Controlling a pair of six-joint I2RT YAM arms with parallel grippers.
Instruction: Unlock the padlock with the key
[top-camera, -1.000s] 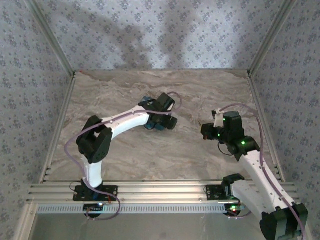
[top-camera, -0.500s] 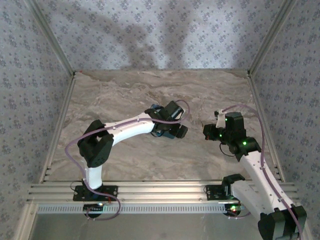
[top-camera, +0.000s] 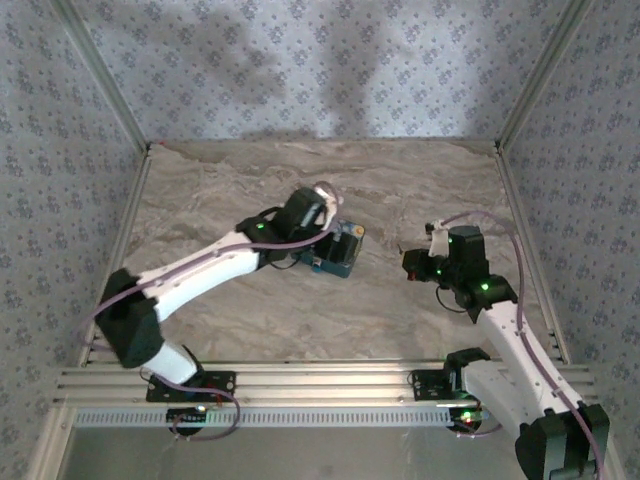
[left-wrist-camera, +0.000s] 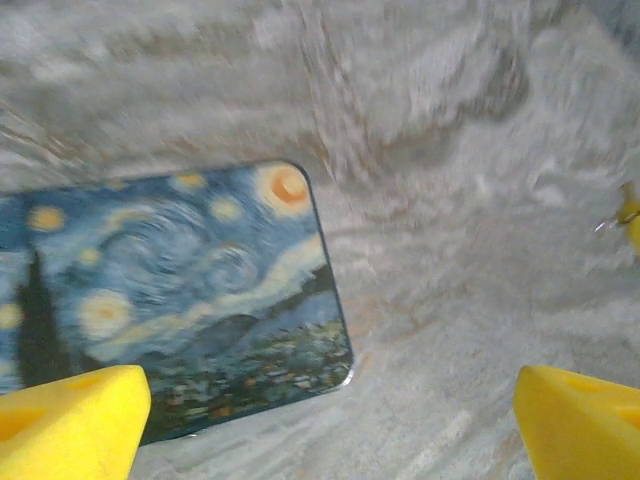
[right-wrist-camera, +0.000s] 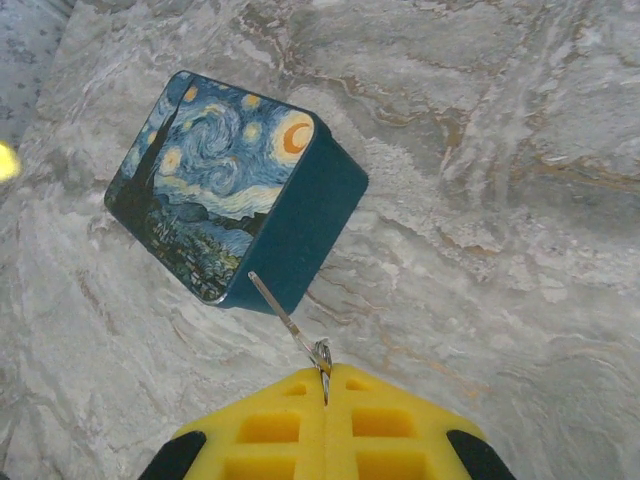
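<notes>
- Marble-look table (top-camera: 250, 180) with flowery wallpaper walls (top-camera: 300, 70) round it, and the night-sky box (top-camera: 338, 252) sits mid-table. I'll place everything off that box.
- Big change: a second ago the left arm was hunched right over the box and hid it from the top camera. Half a second ago it had slid to the box's right side. Now the arm is stretched out long and its gripper still hides much of the box from above.
- The left gripper (left-wrist-camera: 330, 430) is spread wide with nothing in it. It hangs above the lid, one yellow finger (left-wrist-camera: 70, 420) over the box's near corner and the other out over bare table.
- The right arm has hardly budged and sits well off to the box's right.
- The right gripper (right-wrist-camera: 325, 385) is pinched tight on the ring end of the key (right-wrist-camera: 285, 312). The thin shaft pokes out toward the box's teal side wall and stops just short of it, as far as I can tell.
- Padlock: honestly can't tell where it is. The lid and that one teal wall look bare, so my guess is it hangs off a face turned away from both wrist cams.
- What that means, imo: the left arm getting out of the way would open a path for the key. But the lock face has to be found, or the box turned, before any insertion. Nothing's unlocked yet.
</notes>
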